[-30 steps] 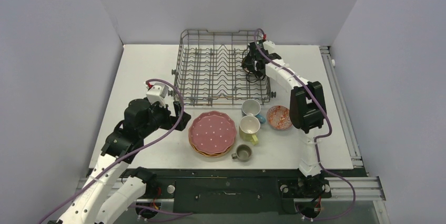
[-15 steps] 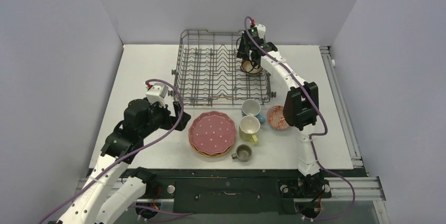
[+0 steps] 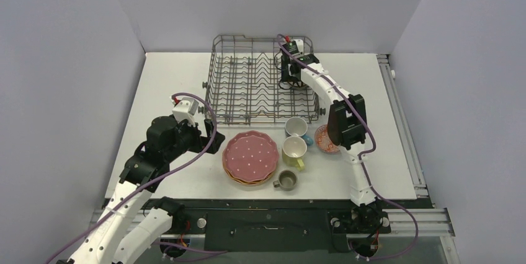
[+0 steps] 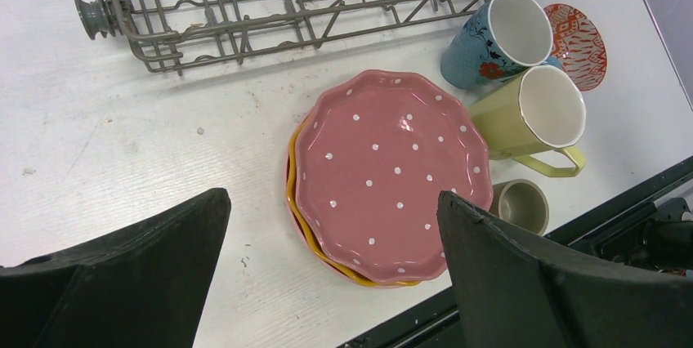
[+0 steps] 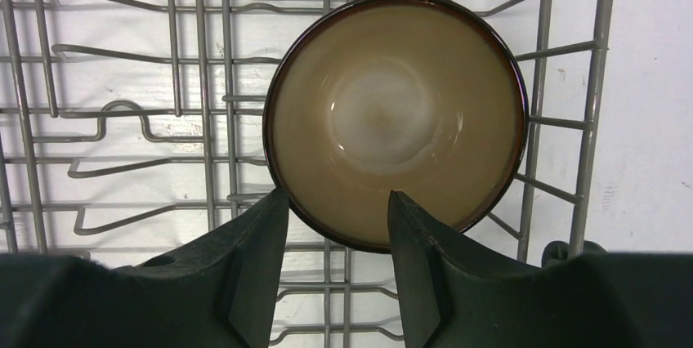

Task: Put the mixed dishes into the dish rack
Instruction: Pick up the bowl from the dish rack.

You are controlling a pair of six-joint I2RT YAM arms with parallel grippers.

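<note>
On the white table, the grey wire dish rack stands at the back centre, and it is by far the largest thing here. Your right arm reaches over the rack's right end, toward the back.

In front of the rack lies a stack of scalloped plates. A pink dotted plate is on top and the rim of an orange plate shows beneath it. Your left gripper hangs above this stack with its fingers spread wide. The pink plate lies below the gap between them, and no finger touches it.

Inside the rack, at its right end, a dark brown bowl sits upright on the wires with its tan inside facing up. Your right gripper hangs over the bowl's near rim with its fingers about half parted. One tip overlaps the rim on either side, and the rim shows in the gap between them. Nothing is pinched, and you cannot tell whether the tips touch the rim.

Right of the plates a red-patterned bowl lies on the table. Next to it a blue mug stands by the rack's front edge, touching a yellow mug just in front of it. A small grey mug stands nearest you, by the plates' edge.
</note>
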